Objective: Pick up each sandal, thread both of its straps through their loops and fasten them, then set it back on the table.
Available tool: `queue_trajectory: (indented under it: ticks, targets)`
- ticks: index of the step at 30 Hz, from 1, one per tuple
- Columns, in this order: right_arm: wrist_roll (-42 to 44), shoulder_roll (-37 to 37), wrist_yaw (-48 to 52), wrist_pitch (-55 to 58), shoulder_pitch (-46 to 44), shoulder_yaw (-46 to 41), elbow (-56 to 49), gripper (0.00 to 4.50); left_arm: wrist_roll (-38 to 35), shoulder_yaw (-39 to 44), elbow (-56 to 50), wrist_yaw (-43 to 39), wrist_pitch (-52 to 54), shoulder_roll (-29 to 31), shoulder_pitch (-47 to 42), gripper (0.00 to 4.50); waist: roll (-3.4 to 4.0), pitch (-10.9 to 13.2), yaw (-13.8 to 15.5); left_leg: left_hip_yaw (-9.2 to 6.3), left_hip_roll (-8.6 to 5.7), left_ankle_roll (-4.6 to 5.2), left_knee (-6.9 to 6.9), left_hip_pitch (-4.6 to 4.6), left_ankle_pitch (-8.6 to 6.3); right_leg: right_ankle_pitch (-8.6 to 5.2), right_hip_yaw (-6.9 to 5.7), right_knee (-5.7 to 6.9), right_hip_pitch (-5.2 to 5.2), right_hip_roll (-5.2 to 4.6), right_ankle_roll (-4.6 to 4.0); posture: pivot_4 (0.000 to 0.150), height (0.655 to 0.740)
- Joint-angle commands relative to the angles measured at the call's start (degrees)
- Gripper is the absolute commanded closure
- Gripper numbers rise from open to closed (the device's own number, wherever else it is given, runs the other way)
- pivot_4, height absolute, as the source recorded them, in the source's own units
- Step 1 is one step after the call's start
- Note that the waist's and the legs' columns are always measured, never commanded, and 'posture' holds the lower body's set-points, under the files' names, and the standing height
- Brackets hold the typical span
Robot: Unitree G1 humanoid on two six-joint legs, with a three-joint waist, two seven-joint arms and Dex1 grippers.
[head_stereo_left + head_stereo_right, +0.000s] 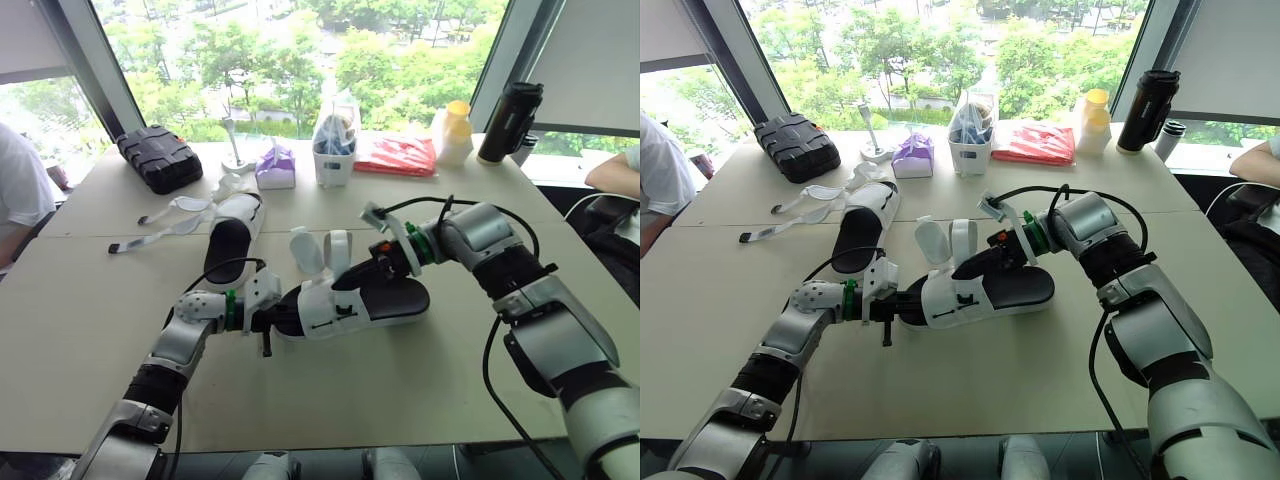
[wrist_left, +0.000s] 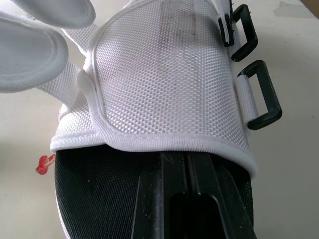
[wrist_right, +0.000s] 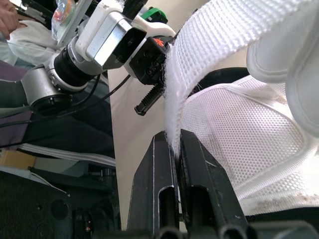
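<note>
Of two sandals, the nearer sandal (image 1: 350, 300) lies mid-table, with bare table (image 1: 400, 400) between it and the near edge, the left gripper (image 1: 285, 320) clamped tight on its black sole, the right gripper (image 3: 175, 142) pinched shut on one of its white straps, its two straps (image 1: 322, 250) upright, its two loops (image 2: 259, 94) free, and the second sandal (image 1: 232, 235) just behind.

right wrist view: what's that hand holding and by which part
The right hand pinches the near sandal by the edge of its white mesh strap; the left hand grips the same sandal's black sole.
</note>
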Motion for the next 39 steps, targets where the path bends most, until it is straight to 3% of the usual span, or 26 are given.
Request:
queue_trajectory:
  ticks: [1, 21, 29, 39]
  targets:
    - [-2.62, 0.14, 3.01, -1.23, -1.81, 1.09, 0.48, 4.43, 1.55, -1.93, 0.01, 0.06, 1.29, -0.01, 1.50, 4.50, 0.00, 0.00, 0.00, 0.00, 0.00, 0.00, 0.00, 0.00, 0.00, 0.00, 0.00, 0.00, 0.00, 0.00, 0.00, 0.150, 0.7400]
    - [-5.20, 2.91, 8.58, 2.32, -5.57, 3.81, 4.97, 4.43, 1.66, -1.87, -0.14, 0.61, 1.18, -0.09, 1.35, 4.50, 0.02, -0.01, -0.02, -0.05, -0.01, -0.02, 0.00, -0.02, 0.00, 0.00, 0.01, 0.03, -0.05, -0.02, 0.00, 0.150, 0.7400]
    - [-10.06, 4.66, 6.31, -6.37, -2.65, 2.55, 6.56, 4.43, 1.57, -1.76, -0.72, 0.87, 1.40, 0.03, 1.59, 4.50, 0.03, -0.02, -0.13, -0.04, -0.02, -0.02, 0.00, 0.00, 0.00, 0.00, 0.01, 0.04, -0.04, -0.01, 0.00, 0.150, 0.7400]
    - [-14.97, 3.44, 7.18, -16.08, 2.77, 2.93, 0.38, 4.43, 1.50, -1.63, -0.84, 0.98, 1.57, 0.31, 1.70, 4.50, 0.11, -0.07, -0.39, -0.05, -0.02, -0.03, -0.01, 0.00, 0.01, 0.00, 0.01, 0.05, -0.05, -0.01, 0.00, 0.150, 0.7400]
